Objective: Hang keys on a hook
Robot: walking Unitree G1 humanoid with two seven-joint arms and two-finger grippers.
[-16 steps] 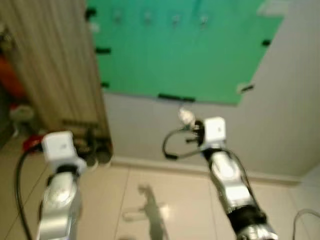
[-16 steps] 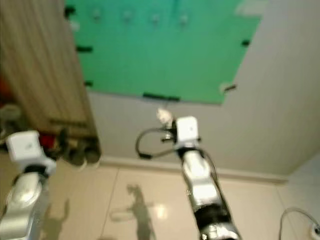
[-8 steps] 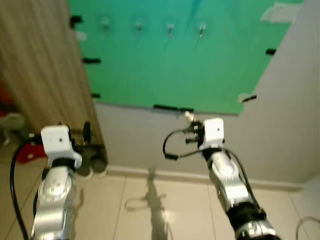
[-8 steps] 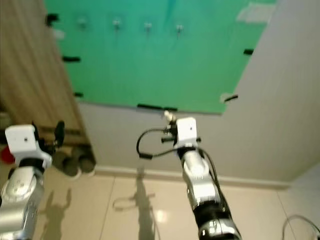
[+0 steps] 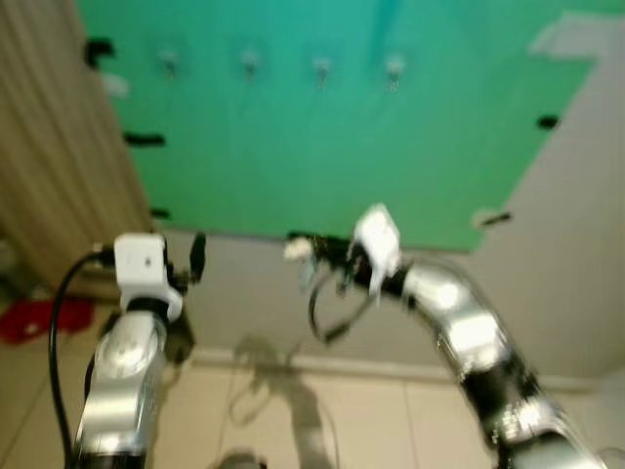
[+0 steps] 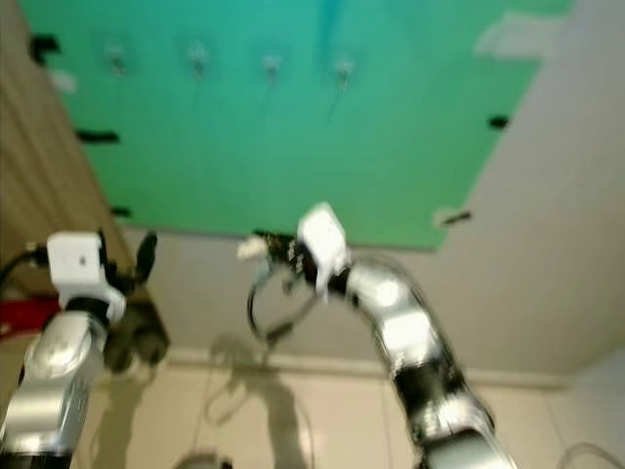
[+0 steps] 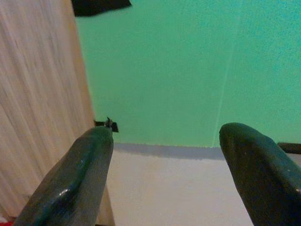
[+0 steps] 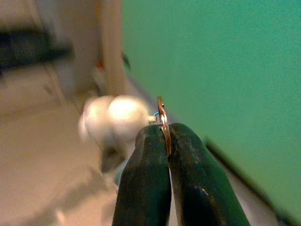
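Note:
A green board (image 5: 322, 147) on the wall carries a row of small hooks (image 5: 321, 70) near its top. My right gripper (image 8: 167, 136) is shut on a metal key ring (image 8: 162, 113), and a blurred white fob (image 8: 115, 117) hangs from the ring. In the left eye view the right gripper (image 5: 314, 248) points left with the white fob (image 5: 296, 250) at its tip, below the board's lower edge and well under the hooks. My left gripper (image 7: 167, 155) is open with nothing between its fingers (image 7: 89, 174), raised in front of the board's lower left corner (image 5: 195, 256).
A wooden panel (image 5: 49, 147) stands left of the board. Something red (image 5: 29, 318) lies on the tiled floor (image 5: 371, 430) at the left. Black tape strips (image 5: 145, 140) hold the board's edges. Bare grey wall (image 5: 576, 244) runs to the right.
The camera has tilted up and shifted, so the board looks larger. My right arm has swung its gripper leftward with the keys. The left arm has risen a little.

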